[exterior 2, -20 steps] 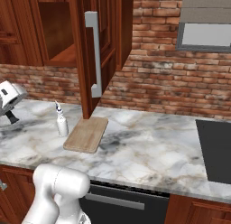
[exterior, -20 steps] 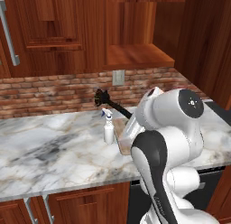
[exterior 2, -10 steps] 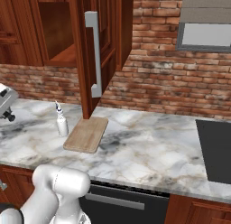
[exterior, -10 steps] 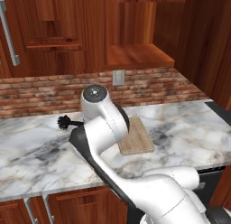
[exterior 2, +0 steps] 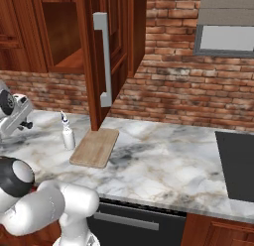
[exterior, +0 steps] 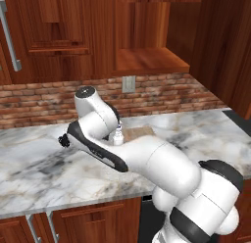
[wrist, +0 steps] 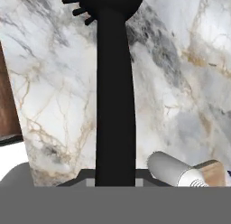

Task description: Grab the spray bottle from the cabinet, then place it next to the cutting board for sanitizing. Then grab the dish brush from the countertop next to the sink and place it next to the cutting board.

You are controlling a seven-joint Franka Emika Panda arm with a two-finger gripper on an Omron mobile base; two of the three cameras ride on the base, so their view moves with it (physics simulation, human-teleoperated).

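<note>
One black dish brush (wrist: 115, 92) runs up the hand view, its handle rising from the gripper (wrist: 115, 178), which is clenched around it above the marble countertop (exterior 2: 163, 165). Farther right, the white spray bottle (exterior 2: 68, 136) stands just left of the wooden cutting board (exterior 2: 95, 147).

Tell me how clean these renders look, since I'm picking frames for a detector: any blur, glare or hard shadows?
Left base view: the arm hides most of the cutting board. Right base view: sharp, even light, no visible shadow beside the spray bottle. Hand view: the dish brush is a flat black shape without surface detail, and the countertop looks slightly soft.
</note>
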